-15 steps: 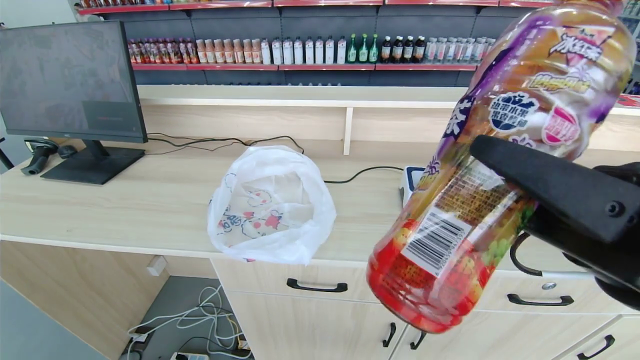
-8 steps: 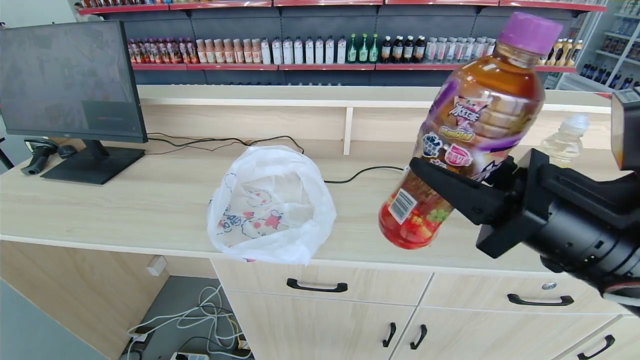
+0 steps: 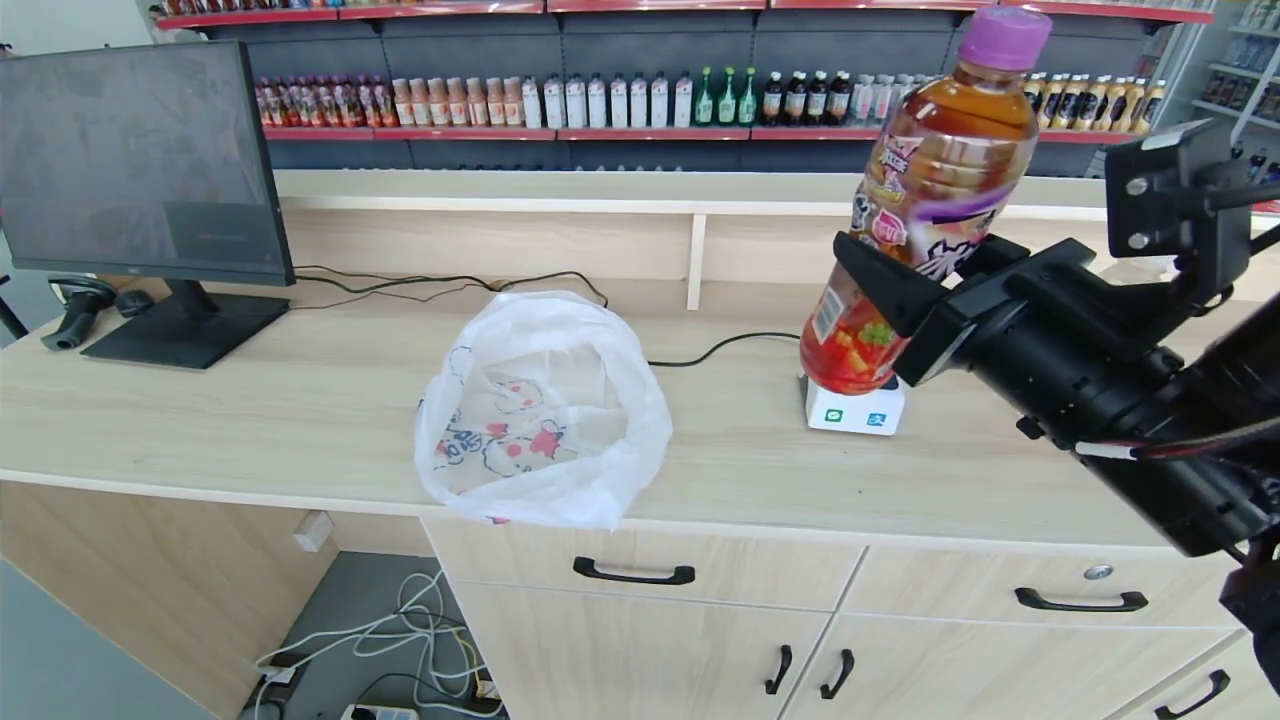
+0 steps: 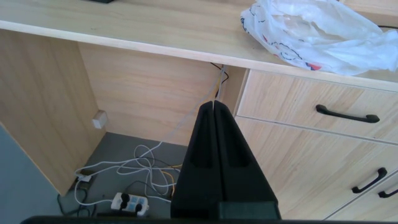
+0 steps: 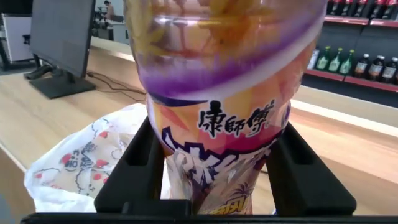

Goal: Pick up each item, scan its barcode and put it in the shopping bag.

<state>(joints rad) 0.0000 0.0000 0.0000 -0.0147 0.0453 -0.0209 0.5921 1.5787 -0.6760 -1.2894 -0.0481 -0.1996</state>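
The pale table [image 3: 200, 420] spans the frame with the open white shopping bag [image 3: 545, 410] at centre, and right of it the right pincer [image 3: 900, 275] grips the purple-capped bottle [image 3: 930, 190] nearly upright over the small white scanner [image 3: 855, 412], while the left pincer [image 4: 214, 115] is closed, fingers together.

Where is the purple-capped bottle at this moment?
In the head view the bottle is on the robot's right, held by the right gripper just over the white scanner, right of the shopping bag.
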